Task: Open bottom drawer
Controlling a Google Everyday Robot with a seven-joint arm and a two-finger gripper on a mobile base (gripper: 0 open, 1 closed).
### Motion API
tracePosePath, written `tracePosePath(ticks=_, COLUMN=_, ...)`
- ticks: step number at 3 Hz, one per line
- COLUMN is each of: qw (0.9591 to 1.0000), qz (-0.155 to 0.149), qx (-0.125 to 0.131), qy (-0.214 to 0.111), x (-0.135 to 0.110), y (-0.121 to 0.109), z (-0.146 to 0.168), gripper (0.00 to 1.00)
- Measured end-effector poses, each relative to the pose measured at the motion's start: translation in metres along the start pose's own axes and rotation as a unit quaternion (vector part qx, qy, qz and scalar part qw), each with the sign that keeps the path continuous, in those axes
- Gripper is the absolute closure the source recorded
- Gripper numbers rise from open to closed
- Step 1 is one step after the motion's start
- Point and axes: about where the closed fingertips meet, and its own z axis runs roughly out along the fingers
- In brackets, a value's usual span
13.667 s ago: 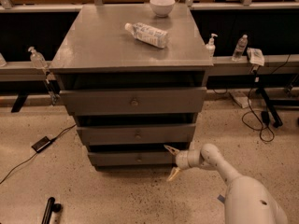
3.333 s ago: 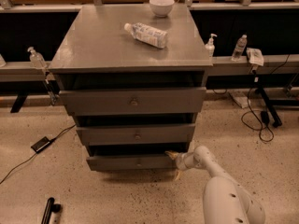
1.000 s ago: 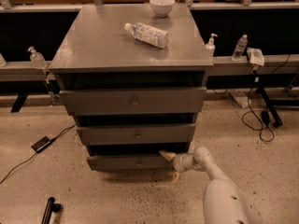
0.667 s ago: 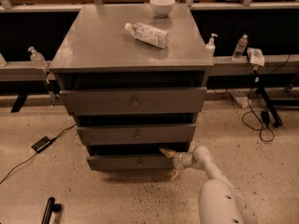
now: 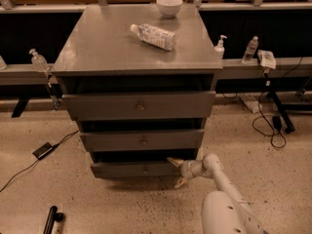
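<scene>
Grey metal bottom drawer (image 5: 122, 170) with slim front and small round knob (image 5: 145, 169) low centre of frame. White two-finger gripper (image 5: 178, 172) at its right end, fingers spread apart, upper tip at the front's top edge, lower tip below it. Clear plastic bottle (image 5: 153, 35) lies on grey cabinet top (image 5: 97, 45), white round bowl (image 5: 169, 6) behind

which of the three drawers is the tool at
The bottom drawer, the slimmest front of the three; the tool sits at its right end, below the middle drawer and top drawer.
</scene>
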Motion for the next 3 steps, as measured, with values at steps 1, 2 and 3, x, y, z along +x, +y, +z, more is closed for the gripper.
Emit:
tracePosePath(ticks=1, qw=0.9973, qz=0.009, qx=-0.04, qy=-0.06, x=-0.024, y=0.021, z=-0.01, gripper=0.5)
tracePosePath(ticks=2, qw=0.9946, qz=0.014, qx=-0.062, qy=-0.082, x=-0.03, y=0.036, z=-0.023, gripper=0.8)
tracePosePath(ticks=3, qw=0.9937, qz=0.019, qx=-0.071, qy=-0.085, x=-0.03, y=0.046, z=-0.033, gripper=1.0)
